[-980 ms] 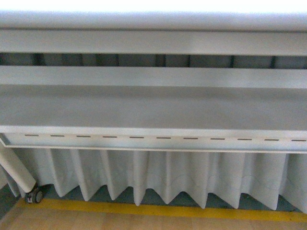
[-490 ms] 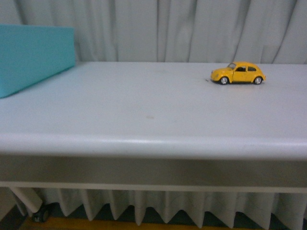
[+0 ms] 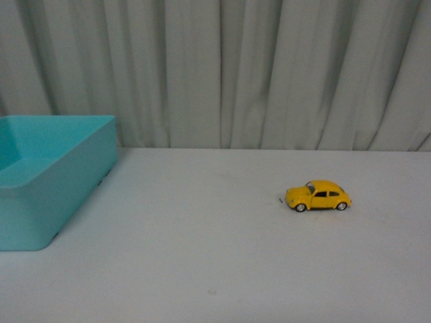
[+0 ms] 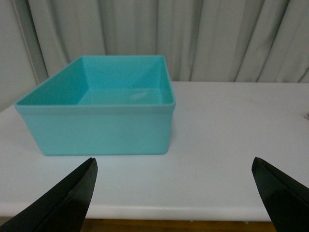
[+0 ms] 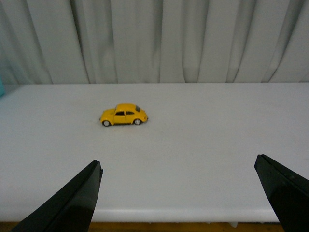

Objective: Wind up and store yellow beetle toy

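Note:
The yellow beetle toy (image 3: 318, 196) stands on its wheels on the white table (image 3: 202, 256), right of centre, side-on with its nose to the left. It also shows in the right wrist view (image 5: 124, 115), well beyond my right gripper (image 5: 178, 166), which is open and empty near the table's front edge. My left gripper (image 4: 174, 164) is open and empty, in front of a teal bin (image 4: 101, 108). The bin (image 3: 47, 175) stands at the table's left and looks empty. Neither arm shows in the front view.
Grey pleated curtains (image 3: 222, 74) hang behind the table's far edge. The table's front edge (image 5: 154, 215) shows in both wrist views, with wooden floor below it.
The front view has risen from the table's underside and skirt to above the tabletop. The toy and the bin now show from higher up.

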Controlling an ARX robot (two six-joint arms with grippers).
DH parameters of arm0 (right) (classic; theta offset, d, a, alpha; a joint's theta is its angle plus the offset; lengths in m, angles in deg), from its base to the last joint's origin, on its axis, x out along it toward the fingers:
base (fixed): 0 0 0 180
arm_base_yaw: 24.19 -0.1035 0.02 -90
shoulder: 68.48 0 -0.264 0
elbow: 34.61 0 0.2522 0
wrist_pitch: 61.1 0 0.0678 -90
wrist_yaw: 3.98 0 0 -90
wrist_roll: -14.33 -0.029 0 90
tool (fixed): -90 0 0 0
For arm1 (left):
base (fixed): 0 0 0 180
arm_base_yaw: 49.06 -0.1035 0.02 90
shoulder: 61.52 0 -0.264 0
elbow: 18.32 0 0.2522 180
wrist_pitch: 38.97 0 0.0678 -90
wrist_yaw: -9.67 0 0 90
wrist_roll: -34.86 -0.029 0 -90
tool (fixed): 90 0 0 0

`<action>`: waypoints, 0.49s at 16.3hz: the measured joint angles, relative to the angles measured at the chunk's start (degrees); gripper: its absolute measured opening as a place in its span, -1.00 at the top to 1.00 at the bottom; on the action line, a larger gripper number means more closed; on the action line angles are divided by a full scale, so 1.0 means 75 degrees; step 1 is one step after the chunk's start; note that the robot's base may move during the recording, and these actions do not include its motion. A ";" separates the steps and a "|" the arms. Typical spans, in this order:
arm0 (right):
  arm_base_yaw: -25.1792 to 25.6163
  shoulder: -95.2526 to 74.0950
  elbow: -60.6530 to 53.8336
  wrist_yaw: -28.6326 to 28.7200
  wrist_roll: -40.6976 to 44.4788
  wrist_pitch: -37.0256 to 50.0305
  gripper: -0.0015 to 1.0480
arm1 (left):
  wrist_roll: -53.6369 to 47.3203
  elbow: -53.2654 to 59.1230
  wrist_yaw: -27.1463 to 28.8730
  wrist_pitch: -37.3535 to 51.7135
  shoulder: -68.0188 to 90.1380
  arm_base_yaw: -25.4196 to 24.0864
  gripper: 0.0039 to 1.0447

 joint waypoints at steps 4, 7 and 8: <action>0.0000 0.0000 0.0000 -0.0003 -0.0006 -0.0009 -0.87 | 0.0000 0.0000 -0.0006 0.0015 0.0000 0.0000 -0.88; -0.0003 -0.0003 0.0000 0.0000 -0.0006 0.0029 -0.87 | 0.0003 0.0000 0.0006 0.0035 0.0000 0.0000 -0.88; 0.0000 -0.0003 0.0000 0.0000 -0.0006 0.0000 -0.87 | 0.0003 0.0000 0.0000 -0.0006 0.0000 0.0000 -0.88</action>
